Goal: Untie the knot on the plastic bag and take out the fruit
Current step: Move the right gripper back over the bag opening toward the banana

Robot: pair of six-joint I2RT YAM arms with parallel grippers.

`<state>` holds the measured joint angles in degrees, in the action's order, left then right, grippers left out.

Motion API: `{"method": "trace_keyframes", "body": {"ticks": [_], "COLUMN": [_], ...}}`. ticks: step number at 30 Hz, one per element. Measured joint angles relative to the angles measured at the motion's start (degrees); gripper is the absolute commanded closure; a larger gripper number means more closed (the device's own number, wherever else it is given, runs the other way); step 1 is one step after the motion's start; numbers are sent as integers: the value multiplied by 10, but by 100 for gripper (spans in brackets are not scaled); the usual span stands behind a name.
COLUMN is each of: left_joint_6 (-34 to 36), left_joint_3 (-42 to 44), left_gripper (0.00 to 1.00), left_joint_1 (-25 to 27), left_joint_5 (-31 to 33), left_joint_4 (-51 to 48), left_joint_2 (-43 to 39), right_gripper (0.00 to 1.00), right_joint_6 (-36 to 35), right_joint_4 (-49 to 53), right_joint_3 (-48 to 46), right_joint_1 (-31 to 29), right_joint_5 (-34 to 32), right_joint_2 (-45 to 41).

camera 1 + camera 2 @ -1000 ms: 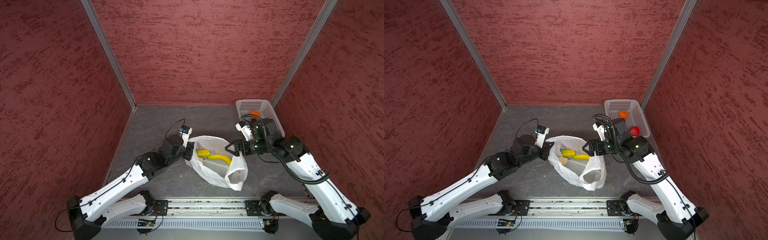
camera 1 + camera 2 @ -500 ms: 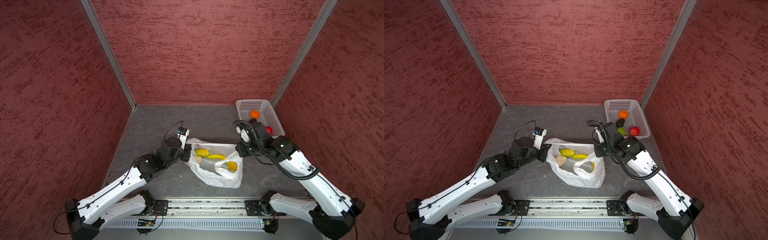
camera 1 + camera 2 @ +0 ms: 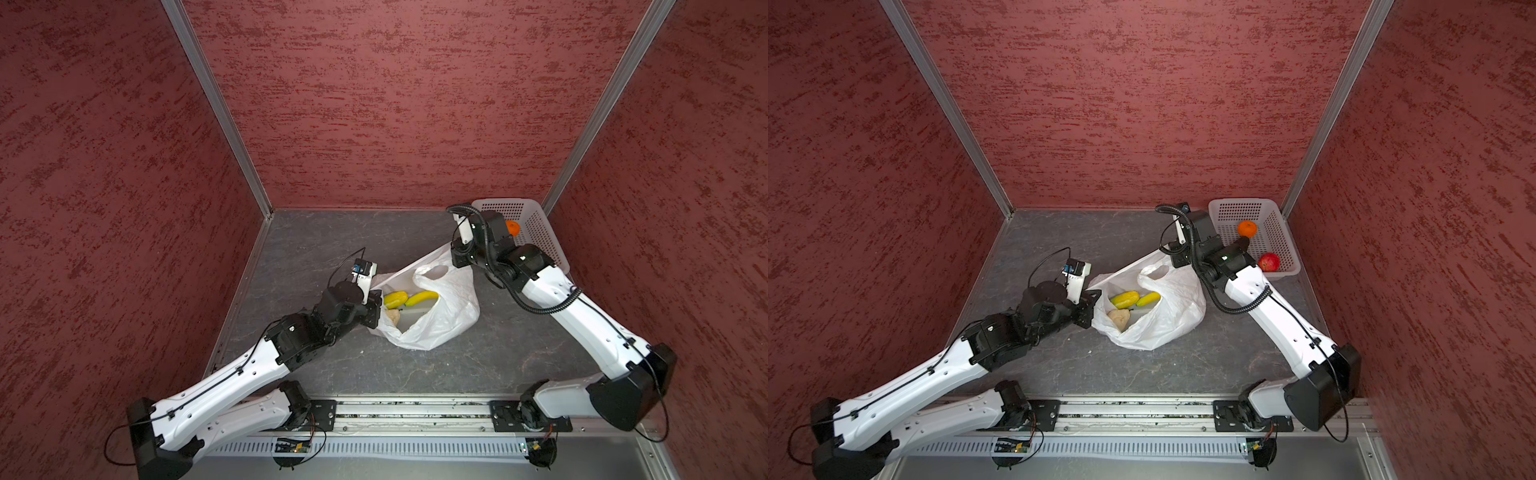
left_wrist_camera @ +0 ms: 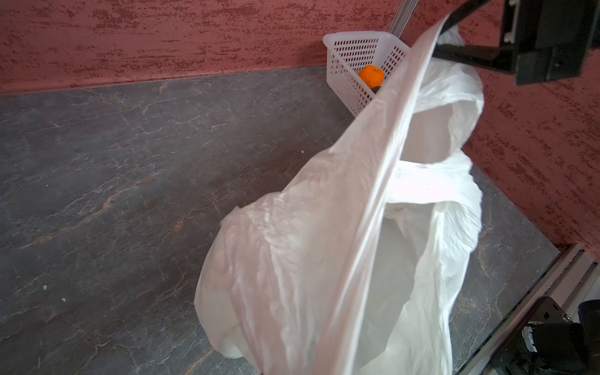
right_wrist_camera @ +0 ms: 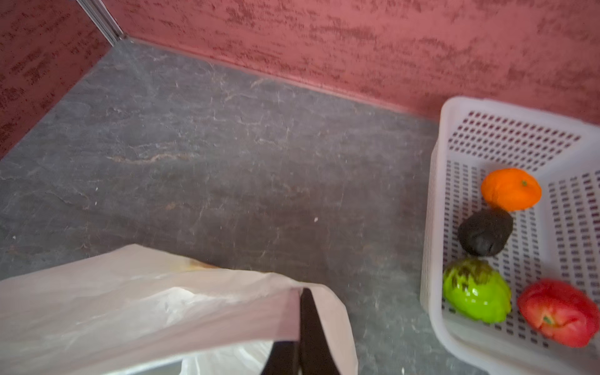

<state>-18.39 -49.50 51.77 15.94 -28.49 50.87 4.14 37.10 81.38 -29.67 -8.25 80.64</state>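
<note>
The plastic bag [image 3: 440, 320] [image 3: 1167, 324] lies untied on the grey floor, its mouth stretched between both arms. No knot shows. My left gripper [image 3: 376, 307] [image 3: 1094, 305] is shut on the bag's left rim; in the left wrist view the film [image 4: 324, 259] hides its fingers. My right gripper [image 3: 453, 255] [image 5: 303, 292] is shut on the far right rim, beside the basket. Inside the bag lie fruit: a green-yellow mango [image 3: 1125, 299], a banana [image 3: 1148, 299] and a pale round piece [image 3: 1119, 319].
A white perforated basket [image 3: 1281, 226] [image 5: 435, 227] stands in the back right corner. It holds an orange [image 5: 511, 190], a dark avocado [image 5: 485, 232], a green apple [image 5: 475, 290] and a red apple [image 5: 558, 311]. Red walls close three sides; a metal rail [image 3: 415, 409] runs along the front.
My right gripper went from open to shut on the bag's rim and drew it back toward the basket, stretching the mouth. The left gripper kept its hold and shifted slightly.
</note>
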Motion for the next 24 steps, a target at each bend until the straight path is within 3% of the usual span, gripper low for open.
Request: {"method": "trace_keyframes", "body": {"ticks": [9, 12, 14, 19, 24], "left_joint_6": [-11, -14, -14, -14, -14], "left_joint_3": [3, 6, 7, 5, 3], "left_gripper": [100, 100, 100, 100, 100], "left_joint_1": [19, 19, 18, 9, 2], "left_joint_5": [20, 22, 22, 22, 22], "left_joint_4": [43, 44, 40, 38, 36], "left_joint_2": [21, 32, 32, 31, 30], "right_gripper": [99, 59, 44, 25, 21], "right_joint_6": [-30, -19, -11, 17, 52], "right_joint_4": [-23, -14, 3, 76, 143], "right_joint_3": [-17, -36, -39, 5, 55], "right_joint_1": [31, 34, 45, 63, 47], "right_joint_5": [38, 42, 38, 47, 100], "right_joint_2": [42, 67, 74, 57, -10]}}
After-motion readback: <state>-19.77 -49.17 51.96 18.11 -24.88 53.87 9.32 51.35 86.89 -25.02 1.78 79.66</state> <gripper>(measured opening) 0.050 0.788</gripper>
